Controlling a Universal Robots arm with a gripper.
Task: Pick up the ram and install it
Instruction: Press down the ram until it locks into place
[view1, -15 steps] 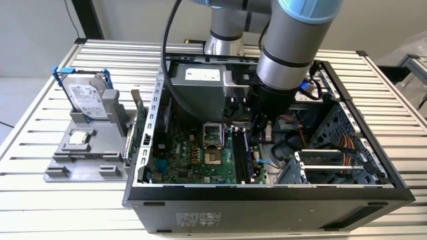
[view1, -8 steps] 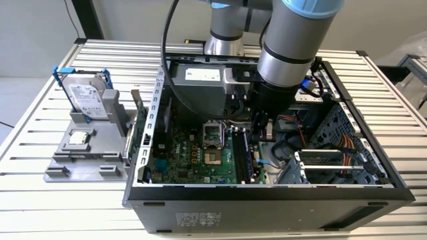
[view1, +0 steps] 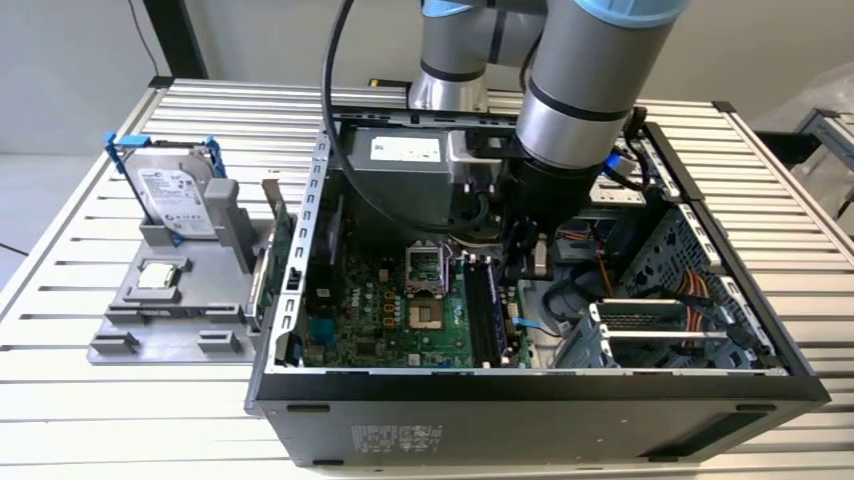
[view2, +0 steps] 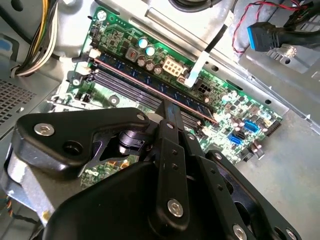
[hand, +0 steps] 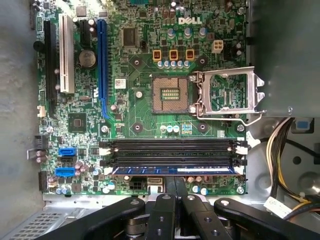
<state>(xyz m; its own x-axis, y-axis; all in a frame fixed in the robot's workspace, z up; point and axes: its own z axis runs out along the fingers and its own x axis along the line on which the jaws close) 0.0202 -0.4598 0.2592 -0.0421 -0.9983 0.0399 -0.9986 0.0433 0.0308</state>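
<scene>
The ram (hand: 172, 170), a long thin stick with dark chips, stands on edge in the memory slot (hand: 172, 176) nearest my gripper, on the green motherboard (hand: 130, 120). In the second wrist view the ram (view2: 145, 82) runs along the dark slots. My gripper (hand: 173, 181) is shut, its two black fingers pressed together with their tips down at the middle of the ram's top edge. The second wrist view shows the gripper (view2: 167, 106) meeting the ram there too. In the exterior view the arm (view1: 574, 110) reaches down into the open computer case (view1: 534, 400) over the memory slots (view1: 487, 305).
Two neighbouring memory slots (hand: 172, 146) hold nothing. The processor socket (hand: 170, 93) lies open with its metal latch (hand: 227, 95) swung aside. Cable bundles (hand: 280, 150) hang near the slots. Outside the case, a grey holder (view1: 127, 340) carries a blue-framed hard drive (view1: 174, 195) and a square chip (view1: 160, 273).
</scene>
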